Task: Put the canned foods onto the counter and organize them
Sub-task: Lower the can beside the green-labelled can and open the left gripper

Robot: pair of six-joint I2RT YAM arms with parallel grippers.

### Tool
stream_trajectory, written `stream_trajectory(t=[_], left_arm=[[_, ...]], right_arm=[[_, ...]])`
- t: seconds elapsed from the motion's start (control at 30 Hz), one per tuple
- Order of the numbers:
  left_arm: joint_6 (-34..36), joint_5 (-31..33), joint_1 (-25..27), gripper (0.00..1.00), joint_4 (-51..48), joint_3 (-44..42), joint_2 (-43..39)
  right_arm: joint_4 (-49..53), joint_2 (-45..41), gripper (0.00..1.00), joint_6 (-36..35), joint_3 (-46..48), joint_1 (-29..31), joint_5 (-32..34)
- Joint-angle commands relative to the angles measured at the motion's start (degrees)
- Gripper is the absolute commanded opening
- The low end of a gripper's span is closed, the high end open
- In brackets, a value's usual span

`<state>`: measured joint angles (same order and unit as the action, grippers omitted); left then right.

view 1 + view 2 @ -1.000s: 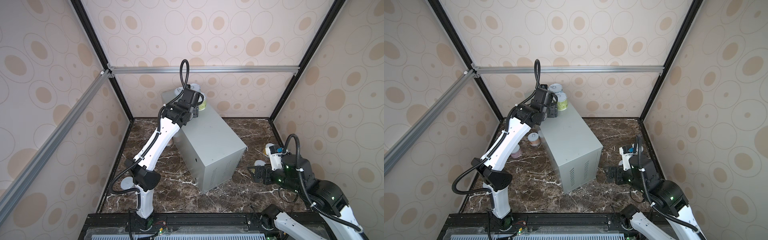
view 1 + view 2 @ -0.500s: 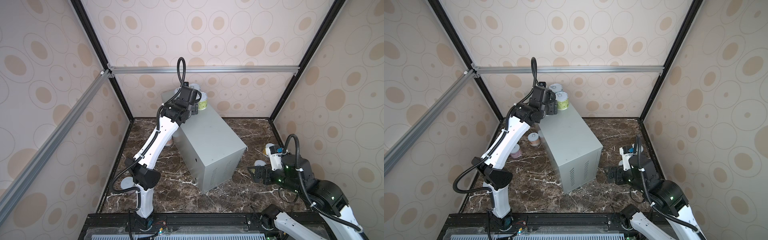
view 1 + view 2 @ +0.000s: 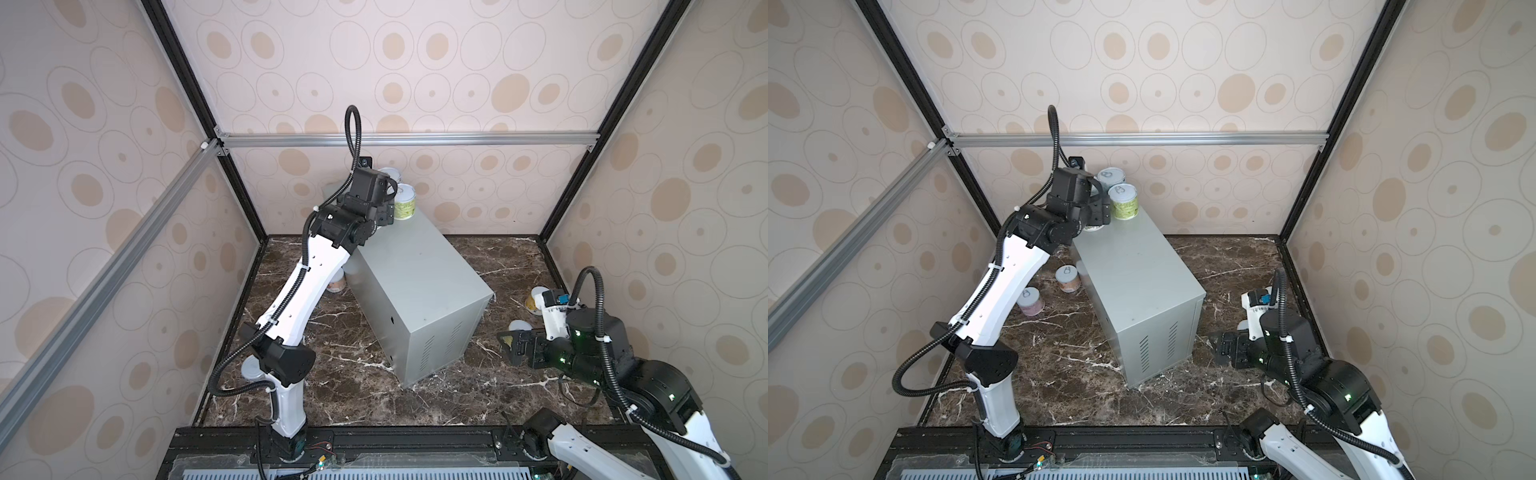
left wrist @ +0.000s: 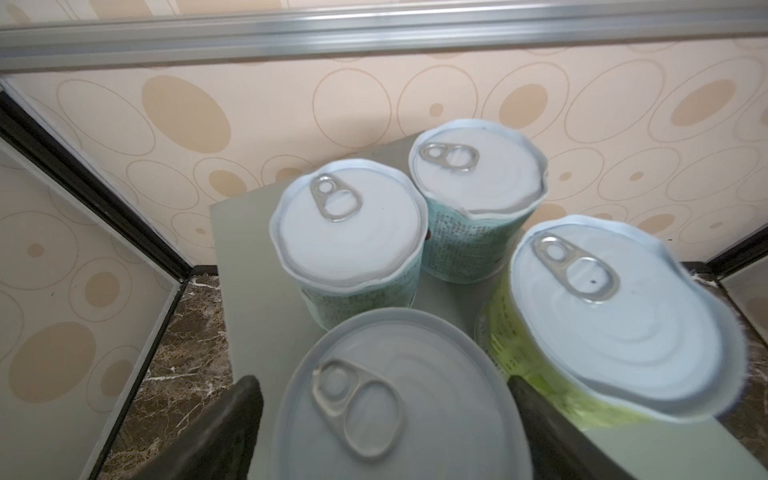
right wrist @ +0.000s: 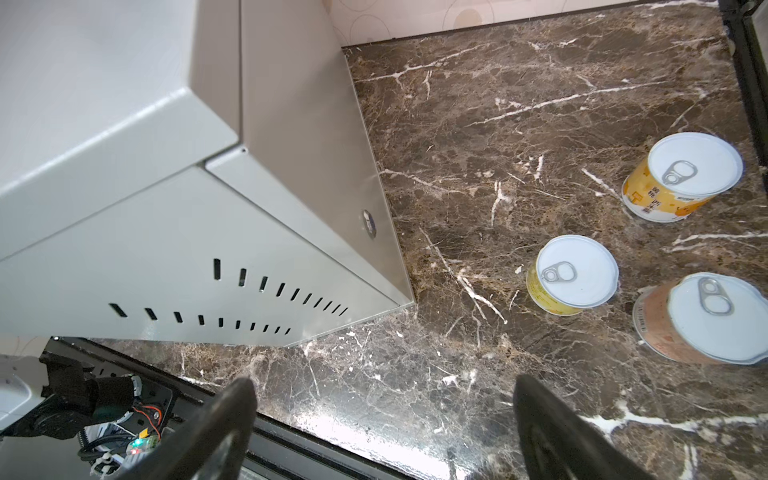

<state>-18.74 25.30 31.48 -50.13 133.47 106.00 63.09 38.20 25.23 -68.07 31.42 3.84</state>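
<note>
Placing step: can (image 4: 399, 415) stands on worktop (image 4: 249, 270), my left end effector (image 4: 382, 380) open around it, gripping nothing. Next: lift straight up, then fetch another can (image 3: 1068, 279) below.

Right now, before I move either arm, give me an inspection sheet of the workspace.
Surface: marble floor; grey counter stands on it.
Job's things: on counter, teal cans, green can, fourth can; on marble, yellow cans, orange can, pink can, second orange can.
Clutter: nothing seen.
Grippers: left gripper open astride fourth can; right gripper open, empty.
Cables: arm hoses clear of cans.
Surroundings: patterned walls, aluminium rail.
</note>
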Motion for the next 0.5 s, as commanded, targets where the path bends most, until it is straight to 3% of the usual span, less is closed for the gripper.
stream_trajectory(t=[0.0, 0.23, 0.47], left_arm=[[0.22, 0.27, -0.28, 0.88, 1.08, -0.83, -5.96], [0.62, -1.98, -0.28, 0.8, 2.92, -9.71, -15.34], [-0.24, -3.07, -0.28, 0.61, 7.49, -23.41, -25.19]], right_arm=[[1.94, 0.43, 0.99, 0.39, -2.65, -0.13, 0.93], [3.65, 2.02, 0.99, -0.35, -7.61, -0.14, 1.61], [4.37, 4.97, 0.99, -1.76, -12.88, -0.13, 1.35]])
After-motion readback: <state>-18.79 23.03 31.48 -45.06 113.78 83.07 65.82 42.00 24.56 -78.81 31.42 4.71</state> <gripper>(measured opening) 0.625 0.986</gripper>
